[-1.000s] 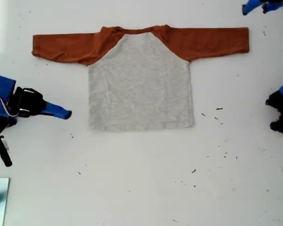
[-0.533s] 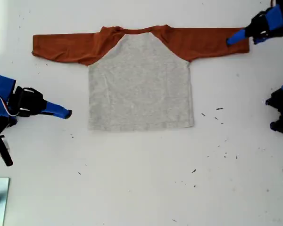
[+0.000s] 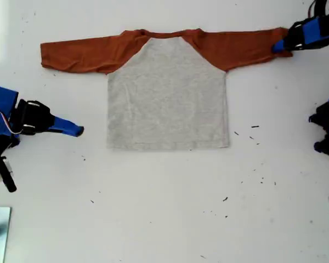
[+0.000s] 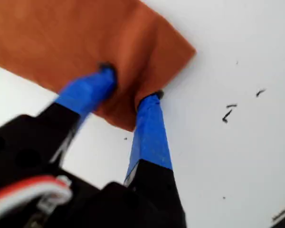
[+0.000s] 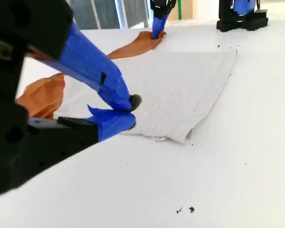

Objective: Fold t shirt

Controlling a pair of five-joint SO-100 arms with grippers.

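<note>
T shirt: the t shirt [image 3: 167, 93] lies flat and spread on the white worktop [image 3: 164, 219], plain grey side up, neckline toward the far edge as the exterior view shows it, hem toward the near edge, both rust-orange sleeves stretched out sideways.
Sleeve at my first gripper: the sleeve cuff [image 4: 147, 57] reaches toward the worktop's far corner on the exterior view's right; the fabric bunches a little between the blue fingertips.
My first gripper: my first gripper [image 3: 282, 45] sits on that cuff, jaws narrowed with a fold of orange cloth pinched between them, both tips pressing into the sleeve in the first wrist view.
My second gripper: my second gripper [image 3: 77, 131] rests low over the worktop near its edge on the exterior view's left, just beside the grey hem corner but apart from it; jaws pressed together with nothing between them, tips meeting in the second wrist view.
Other sleeve: it lies free toward the far corner on the exterior view's left.
Worktop marks: small dark specks [image 3: 255, 131] dot the surface beyond the hem on the exterior view's right.
</note>
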